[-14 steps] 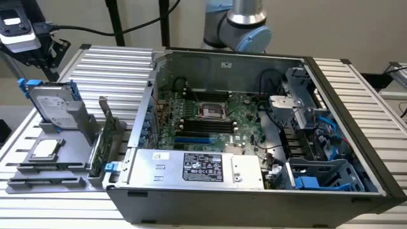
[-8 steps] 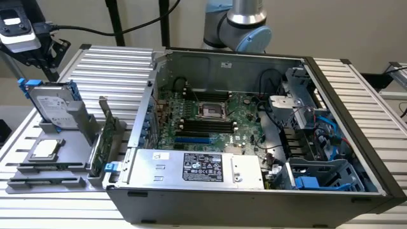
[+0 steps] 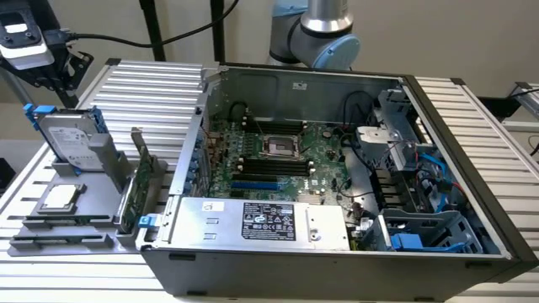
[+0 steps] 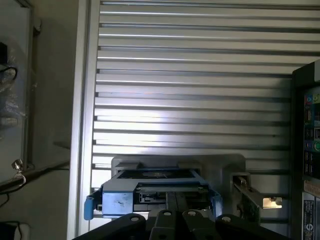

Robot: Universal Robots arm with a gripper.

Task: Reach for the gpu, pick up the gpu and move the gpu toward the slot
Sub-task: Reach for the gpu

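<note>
Gripper (image 4: 176,216) closed and empty; gpu (image 3: 141,180) parked beside the computer case (image 3: 337,271).

The gpu stands on edge (its green board seen nearly edge-on in the exterior view) in a grey fixture (image 3: 63,243) just beside the case wall on the exterior view's left, and nothing touches it. Farther from the case on the same fixture, a hard drive (image 3: 72,140) in a blue frame stands upright and a cpu chip (image 3: 62,197) lies flat. The gripper hangs above the hard drive's end of the fixture, its fingers pressed together with nothing between them, clear of the gpu. Inside the open case the motherboard (image 3: 324,136) lies exposed.
</note>
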